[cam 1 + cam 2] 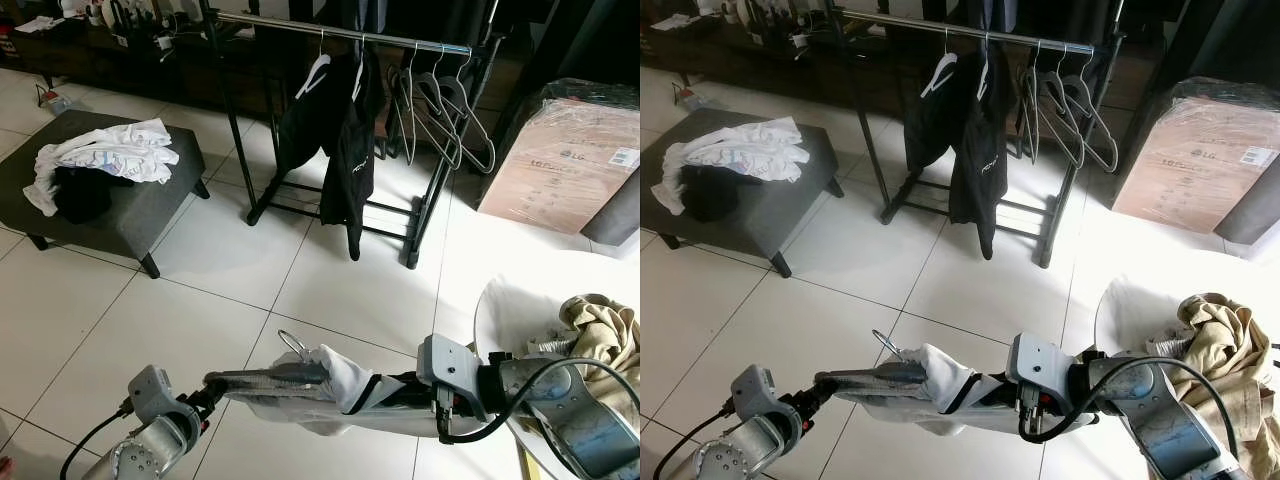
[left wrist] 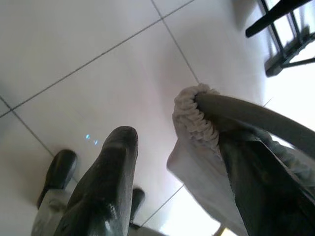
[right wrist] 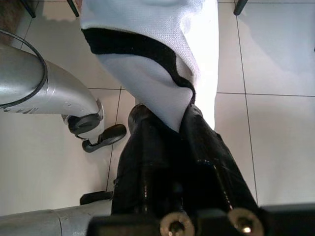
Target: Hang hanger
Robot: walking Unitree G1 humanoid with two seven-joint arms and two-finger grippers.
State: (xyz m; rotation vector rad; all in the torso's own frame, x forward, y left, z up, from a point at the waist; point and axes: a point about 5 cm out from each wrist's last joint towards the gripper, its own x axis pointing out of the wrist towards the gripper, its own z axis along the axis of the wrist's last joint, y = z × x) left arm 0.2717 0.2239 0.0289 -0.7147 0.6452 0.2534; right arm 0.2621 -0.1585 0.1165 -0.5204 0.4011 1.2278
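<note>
Step in hand (judgement): garment already on hanger, held low between both arms; next is carrying it to the clothes rack (image 1: 340, 35) and getting the hook over the rail.

How to do it well, biggest item first:
- Rack stands well ahead across the tiled floor (image 1: 230, 290), w/ a black garment (image 1: 335, 130) and several empty hangers (image 1: 445, 110) on the rail. Aim for a bare stretch of rail, e.g. left of the black garment; avoid the empty-hanger cluster at the right end, tangle risk.
- White garment w/ black trim (image 1: 345, 385) sags below the hanger; lift high enough that the cloth doesn't drag or catch on the rack's lower bars.
- Hanger hook (image 1: 292, 345) is small, thin wire; keep it upright, opening facing the rail, before lowering on.

Position rel. to claws:
- Left claw (image 1: 265, 378): fingers spread, one on each side of the hanger's left end w/ cloth bunched over it. Wrist view shows one finger (image 2: 101, 187) apart from the covered bar; firm contact not confirmable.
- Right claw (image 3: 170, 125): pressed together, pinching the white cloth near the black trim.
- Hook sits between the two claws, above the hanger's middle part, pointing up toward the rack.
</note>
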